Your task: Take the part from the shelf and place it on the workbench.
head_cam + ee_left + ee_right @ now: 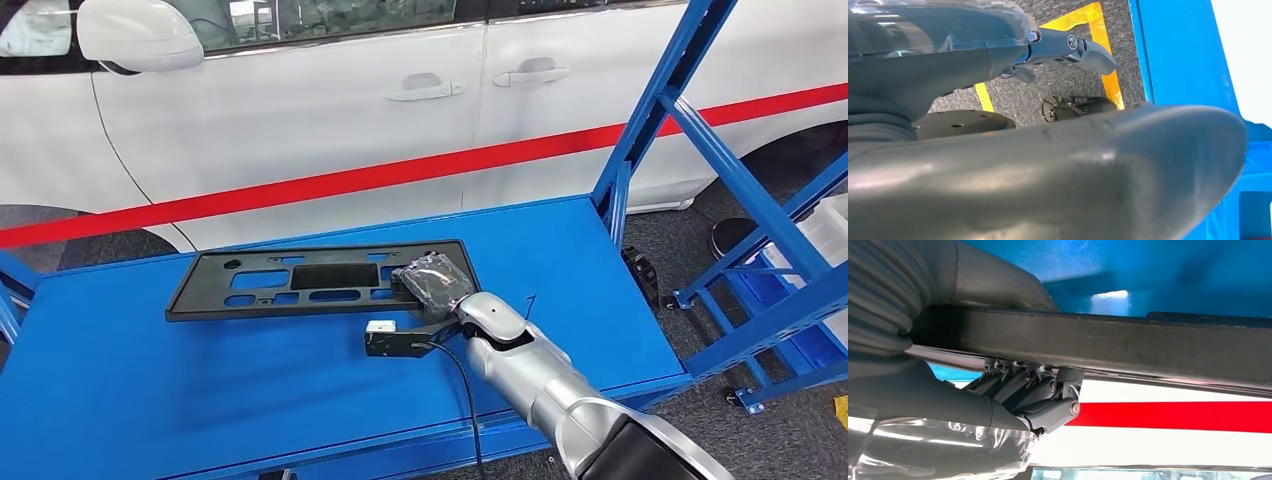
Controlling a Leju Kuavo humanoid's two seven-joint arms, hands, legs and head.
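Head view shows one black part (320,280) held just above the blue surface (150,390), with the right hand (435,285) grasping its 3 o'clock end; right wrist view has the fingers (1038,395) curled around its edge. Pickup looks nearly done, so the next move is lifting the part clear. Left hand (1063,47), hanging by the blue surface's front edge, holds nothing, fingers apart.
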